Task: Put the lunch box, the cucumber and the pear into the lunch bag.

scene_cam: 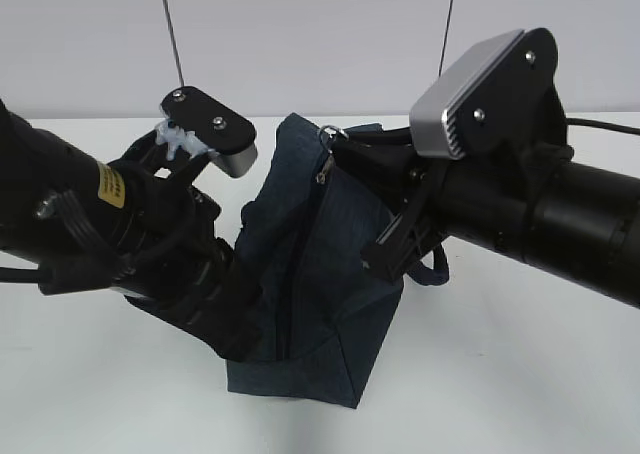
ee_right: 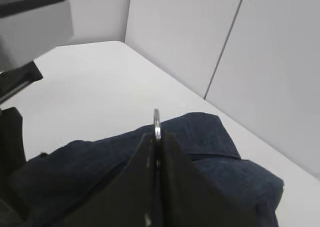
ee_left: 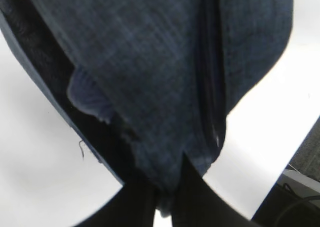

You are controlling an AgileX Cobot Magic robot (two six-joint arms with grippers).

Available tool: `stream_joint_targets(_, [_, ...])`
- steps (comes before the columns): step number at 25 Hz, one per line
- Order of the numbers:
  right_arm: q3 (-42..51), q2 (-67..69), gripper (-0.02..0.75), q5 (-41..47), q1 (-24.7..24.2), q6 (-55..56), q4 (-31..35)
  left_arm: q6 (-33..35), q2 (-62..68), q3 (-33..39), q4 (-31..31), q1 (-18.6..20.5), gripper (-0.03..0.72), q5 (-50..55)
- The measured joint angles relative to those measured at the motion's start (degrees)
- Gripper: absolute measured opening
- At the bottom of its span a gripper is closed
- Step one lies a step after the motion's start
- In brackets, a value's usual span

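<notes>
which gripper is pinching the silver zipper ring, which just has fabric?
Right gripper is shut on the silver ring pull of the dark navy fabric lunch bag; left gripper pinches only cloth.

Lunch bag (scene_cam: 310, 274): dark navy denim-look fabric, boxy, sits on the white counter (scene_cam: 500, 374) around the middle, pulled up into a tilted, peaked shape. Zipper line (scene_cam: 300, 264) runs down the facing side. Silver ring pull (scene_cam: 327, 131) at the top peak, standing upright on edge in the right wrist view (ee_right: 157, 123). Dark corded loop handle (scene_cam: 432, 266) hangs off the right side. Lunch box, cucumber, pear: not visible in any view.
</notes>
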Motion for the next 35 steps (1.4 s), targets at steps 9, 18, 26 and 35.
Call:
stream_joint_targets(9, [-3.6,4.4,0.000,0.4,-1.6,-1.9,2.4,0.0,0.0,0.0,0.2,0.1,0.004,2.2])
stream_joint_targets(18, [-8.6,9.9,0.000,-0.7,-2.9,-2.5,3.2,0.0,0.0,0.0,0.2,0.1,0.004,3.2])
stream_joint_targets(26, [-12.2,14.1,0.000,-1.0,-4.7,-2.4,4.2,0.0,0.0,0.0,0.3,0.1,0.004,3.9])
stream_joint_targets(35, [-13.9,15.5,0.000,-2.7,-13.3,18.4,-11.5,0.0,0.0,0.0,0.3,0.1,0.004,3.8])
